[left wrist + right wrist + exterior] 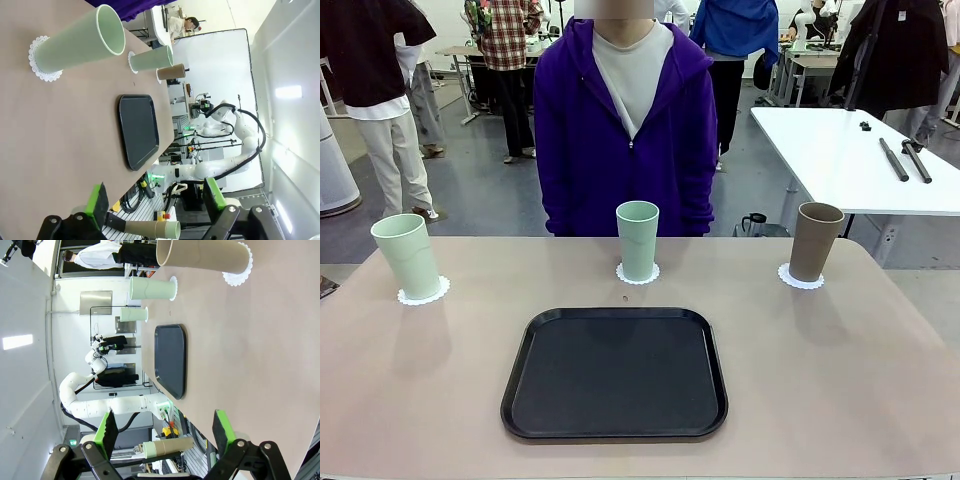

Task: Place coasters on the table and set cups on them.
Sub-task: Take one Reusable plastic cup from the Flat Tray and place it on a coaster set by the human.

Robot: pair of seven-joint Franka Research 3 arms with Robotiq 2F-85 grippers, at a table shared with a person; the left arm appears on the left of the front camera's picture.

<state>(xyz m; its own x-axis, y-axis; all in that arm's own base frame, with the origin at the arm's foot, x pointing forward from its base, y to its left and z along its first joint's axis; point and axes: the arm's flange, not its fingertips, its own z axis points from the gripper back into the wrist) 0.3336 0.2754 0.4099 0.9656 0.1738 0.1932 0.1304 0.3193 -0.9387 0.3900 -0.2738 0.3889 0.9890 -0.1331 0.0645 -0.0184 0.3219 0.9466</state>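
Three cups stand upright on the beige table (840, 370), each on a white lacy coaster. A mint cup (407, 256) sits on the far-left coaster (424, 292). Another mint cup (638, 240) is centred at the far edge on its coaster (637, 274). The brown cup (816, 241) stands far right on its coaster (800, 277). My left gripper (156, 197) is open and holds nothing, well back from the near mint cup (80, 44). My right gripper (164, 432) is open and holds nothing too, with the brown cup (205, 254) far ahead of it.
A black tray (616, 372) with nothing on it lies in the middle near the front edge. A person in a purple hoodie (625, 130) stands at the far side. A white table (860, 160) with dark tools stands behind on the right.
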